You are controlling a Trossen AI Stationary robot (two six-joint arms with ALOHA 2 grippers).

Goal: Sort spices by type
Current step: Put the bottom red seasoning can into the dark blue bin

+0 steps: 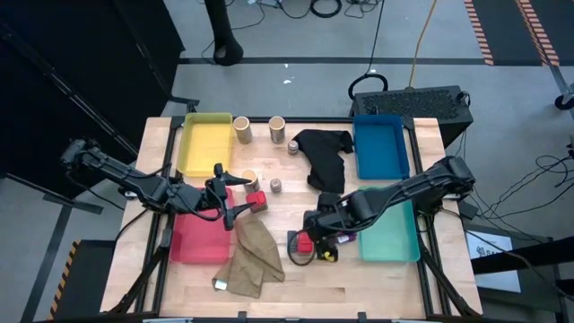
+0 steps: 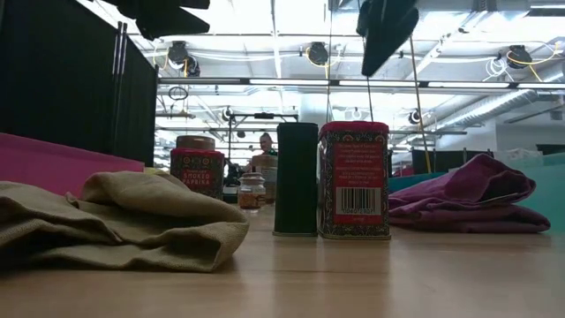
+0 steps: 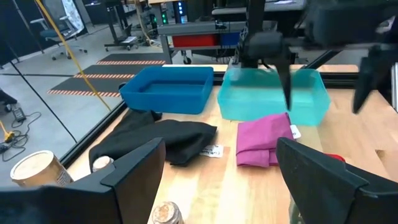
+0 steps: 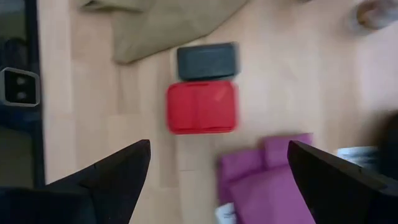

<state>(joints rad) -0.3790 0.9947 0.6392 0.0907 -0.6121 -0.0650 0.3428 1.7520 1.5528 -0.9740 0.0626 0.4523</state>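
Note:
Two spices stand side by side near the table's front: a red box [image 4: 201,107] and a dark grey block [image 4: 208,61], also seen in the low view as the red box [image 2: 354,181] and the block [image 2: 296,179]. My right gripper [image 4: 219,149] hangs open above them, pointing steeply down, touching nothing. Another red box [image 1: 257,199], a tan cylinder [image 1: 248,178] and a tiny jar [image 1: 276,186] stand mid-table. My left gripper [image 1: 240,196] is open, raised beside that red box. Two tan cylinders [image 1: 243,130] [image 1: 277,128] and a jar [image 1: 292,146] stand at the far edge.
A khaki cloth [image 1: 251,260] lies at the front left and a purple cloth [image 4: 267,180] next to the red box under my right gripper. A black cloth [image 1: 325,157] lies mid-table. Yellow [image 1: 204,144], red [image 1: 193,240], blue [image 1: 380,148] and teal [image 1: 392,235] trays line the sides.

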